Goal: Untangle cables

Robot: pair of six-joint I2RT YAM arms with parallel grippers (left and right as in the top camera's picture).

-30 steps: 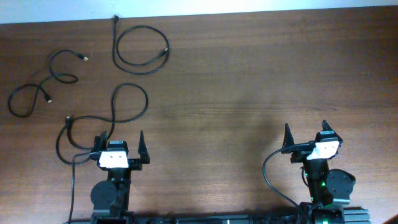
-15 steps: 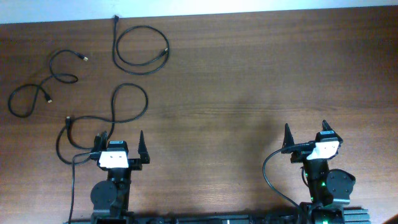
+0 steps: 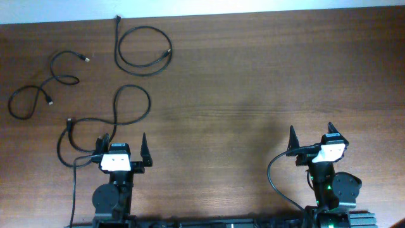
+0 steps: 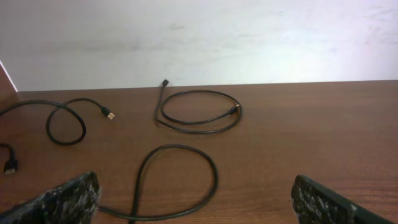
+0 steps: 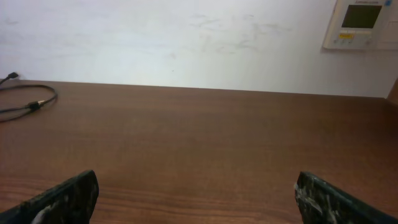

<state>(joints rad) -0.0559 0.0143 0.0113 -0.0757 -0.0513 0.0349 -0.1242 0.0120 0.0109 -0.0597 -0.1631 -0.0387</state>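
Three thin black cables lie apart on the left of the wooden table. One is coiled in a ring (image 3: 143,50) at the back, also in the left wrist view (image 4: 199,112). A second snakes at the far left (image 3: 44,88). A third makes a loop (image 3: 130,104) just ahead of my left gripper (image 3: 123,144), and its loop shows in the left wrist view (image 4: 177,183). My left gripper (image 4: 196,205) is open and empty. My right gripper (image 3: 310,136) is open and empty at the right front, far from the cables; it also shows in the right wrist view (image 5: 196,199).
A white wall runs behind the table's far edge (image 3: 253,11). A wall control panel (image 5: 364,23) hangs at the upper right in the right wrist view. Thicker arm wires (image 3: 273,177) run by the arm bases.
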